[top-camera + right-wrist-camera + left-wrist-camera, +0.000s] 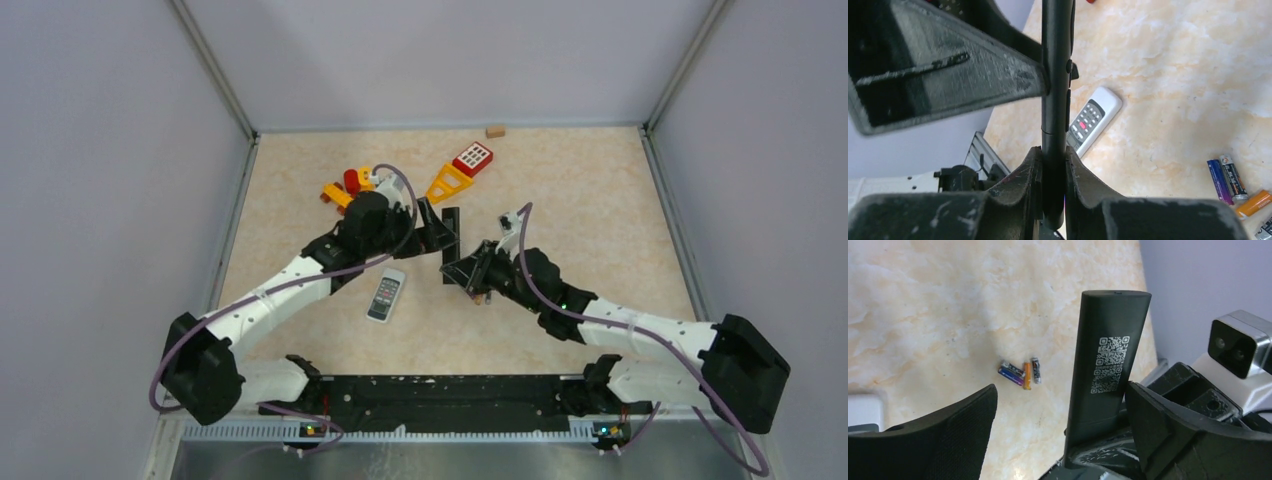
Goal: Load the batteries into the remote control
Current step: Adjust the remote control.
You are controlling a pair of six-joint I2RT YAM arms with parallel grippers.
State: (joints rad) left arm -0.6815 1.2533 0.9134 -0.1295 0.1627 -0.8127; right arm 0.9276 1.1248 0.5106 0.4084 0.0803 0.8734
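**Top external view.** The left claw and right claw meet in the middle of the bench at a black remote control. A white remote control lies flat beside the left arm. Toward the far edge lie a red keypad toy, an orange triangular piece, a cluster of red, yellow and orange toy pieces and a small wooden block. The batteries are too small to make out here.

**Left wrist view.** The left claw is released, its fingers spread wide on either side of the black remote control. The remote stands upright with its QR label facing the camera. The batteries lie loose together on the bench beyond it, apart from the remote.

**Right wrist view.** The right claw is clenched on the black remote control, with both fingers pressed against its sides. A left claw finger reaches the remote higher up, but contact cannot be confirmed. A purplish-blue battery, a dark grey battery and an orange-brown battery lie on the bench at lower right. The white remote control lies keypad up.
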